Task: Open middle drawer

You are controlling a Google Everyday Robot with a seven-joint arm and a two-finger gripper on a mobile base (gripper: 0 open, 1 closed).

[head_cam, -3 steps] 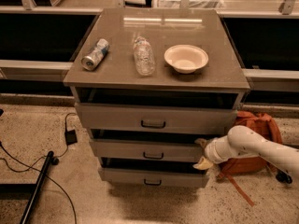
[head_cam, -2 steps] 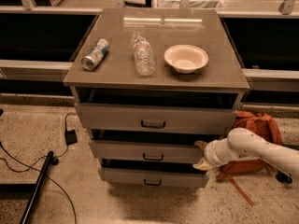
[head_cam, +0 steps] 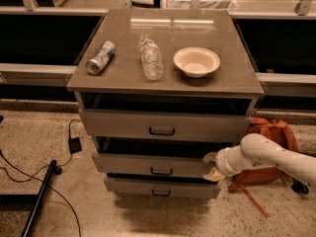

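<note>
The grey cabinet (head_cam: 232,63) has three drawers. The middle drawer (head_cam: 123,163) — second from the top — sticks out a little. The gripper (head_cam: 213,167) touches its right end — it is partly open. On top: bowl (head_cam: 196,61), bottle (head_cam: 151,59), can (head_cam: 100,57).

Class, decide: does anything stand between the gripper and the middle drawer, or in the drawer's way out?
Nothing visible does. The gripper sits at the right front corner of the middle drawer; the orange backpack lies off to the side.
</note>
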